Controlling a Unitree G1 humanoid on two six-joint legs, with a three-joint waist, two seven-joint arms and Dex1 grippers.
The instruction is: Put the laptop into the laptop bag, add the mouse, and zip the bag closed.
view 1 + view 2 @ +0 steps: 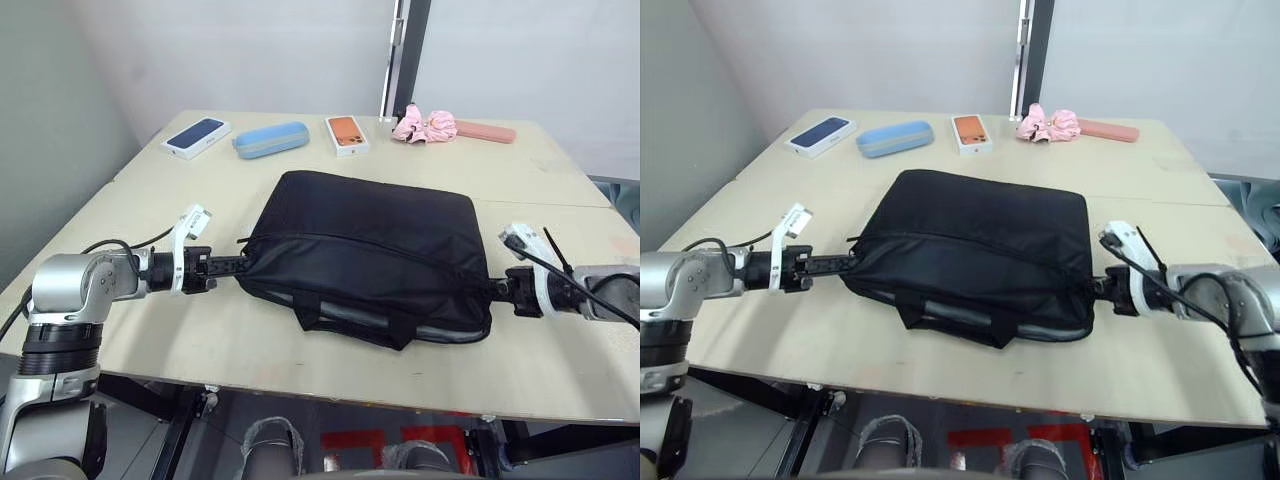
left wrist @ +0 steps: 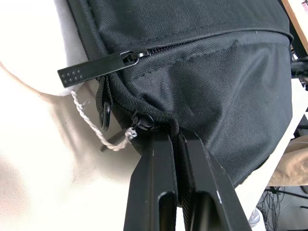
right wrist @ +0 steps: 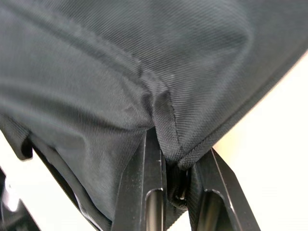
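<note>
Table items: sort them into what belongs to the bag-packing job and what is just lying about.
Part of the job:
- laptop bag, lying flat, pinched at its two ends by the left gripper and the right gripper
- zipper pull at the bag's left end

Lying about, along the far edge:
- blue phone box
- light blue case
- orange phone box
- pink scrunchie and long pink case
</note>
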